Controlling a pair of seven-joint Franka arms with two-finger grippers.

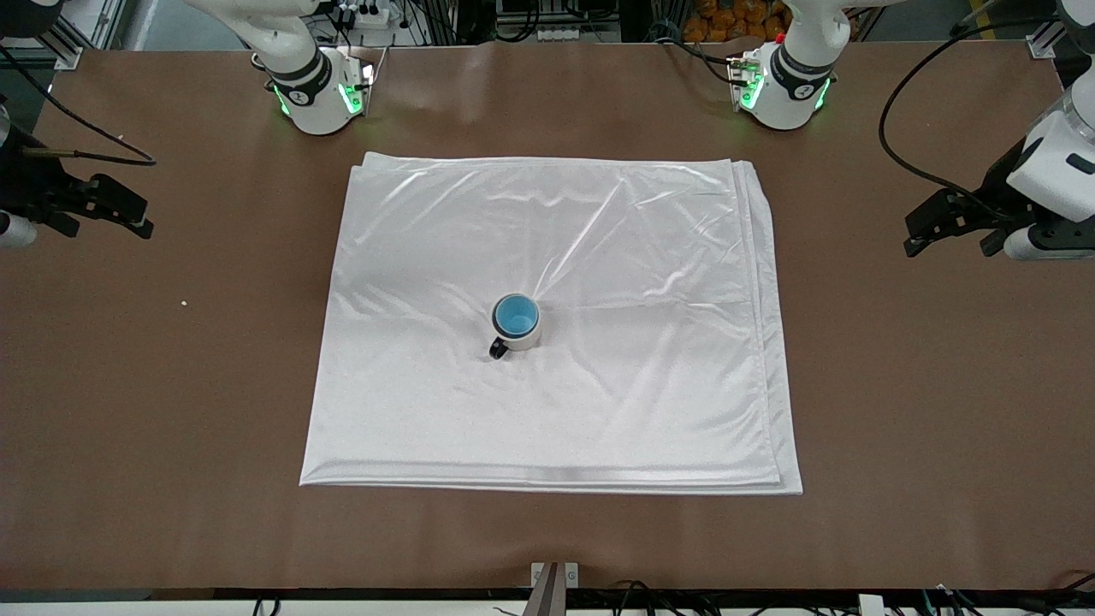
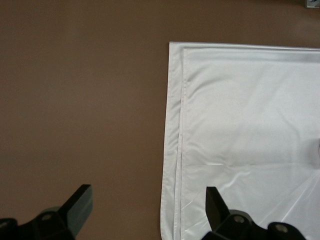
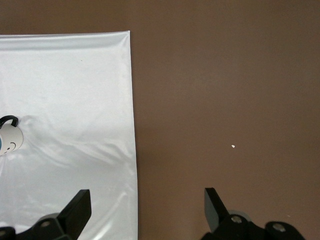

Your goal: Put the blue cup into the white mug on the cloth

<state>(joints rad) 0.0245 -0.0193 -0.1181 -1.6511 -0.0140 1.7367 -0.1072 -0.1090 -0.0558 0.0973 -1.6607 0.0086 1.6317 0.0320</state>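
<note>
Brown tabletop [image 1: 171, 385] spreads under us. Our right gripper [image 1: 103, 210] waits over bare table at its own end, jaws spread and empty. Midway lies the cloth [image 1: 599, 411], bearing the white mug [image 1: 520, 340] with the blue cup [image 1: 516, 316] already nested inside. Our left gripper [image 1: 949, 229] hangs released over its end. We judge the task done.

Blue cup [image 1: 516, 316] nested upright inside white mug [image 1: 523, 338] mid-cloth [image 1: 599, 257]
</note>
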